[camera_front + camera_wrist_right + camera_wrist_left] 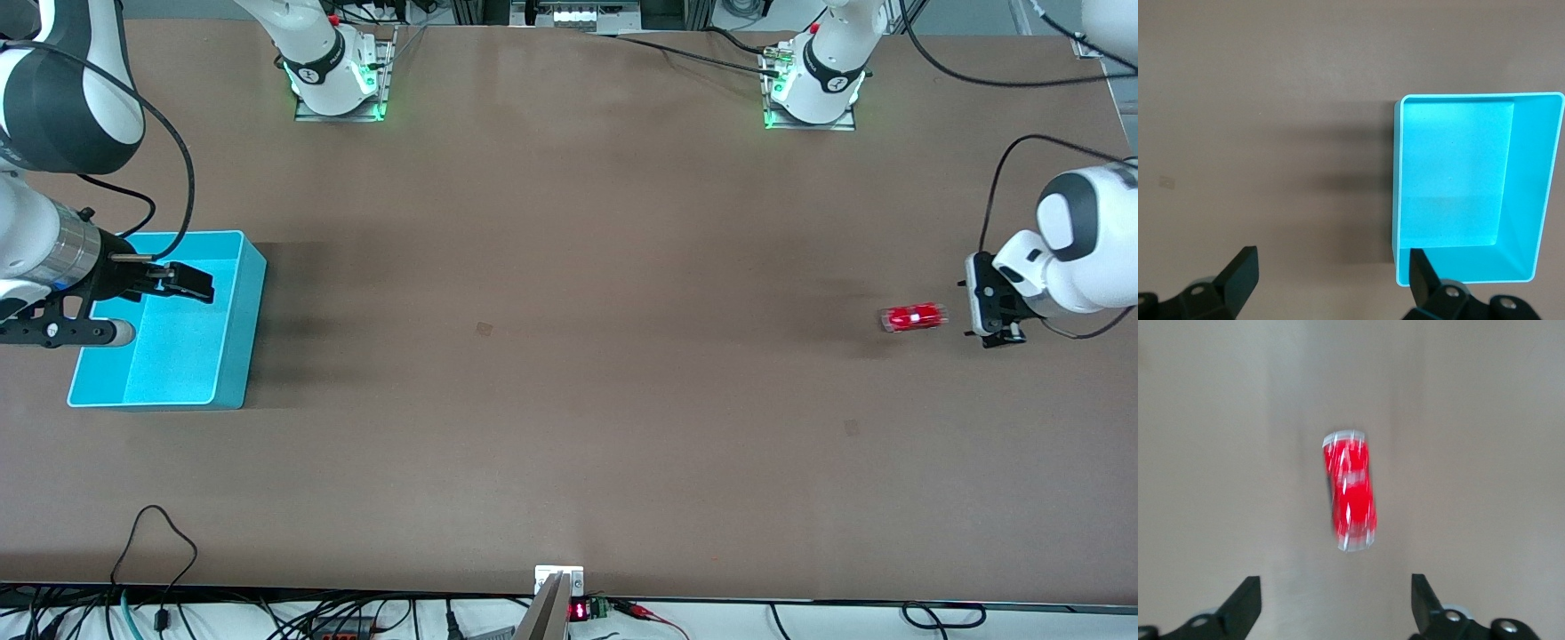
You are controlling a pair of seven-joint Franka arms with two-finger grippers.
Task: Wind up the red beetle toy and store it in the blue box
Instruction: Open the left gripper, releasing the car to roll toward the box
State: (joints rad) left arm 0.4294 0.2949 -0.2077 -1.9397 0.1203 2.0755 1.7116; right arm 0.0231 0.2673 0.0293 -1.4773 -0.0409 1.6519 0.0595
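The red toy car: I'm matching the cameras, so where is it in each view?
Front view: red toy car lies on the table toward the left arm's end, beside the open left gripper.
Left wrist view: mid-picture, ahead of the open fingers.
Right wrist view: not in it.
Shared landmark: brown table.

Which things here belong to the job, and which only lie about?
For the job:
- red beetle toy, on the table beside the open left gripper
- blue box, under the open right gripper

Lying about:
- cables at the table's near edge
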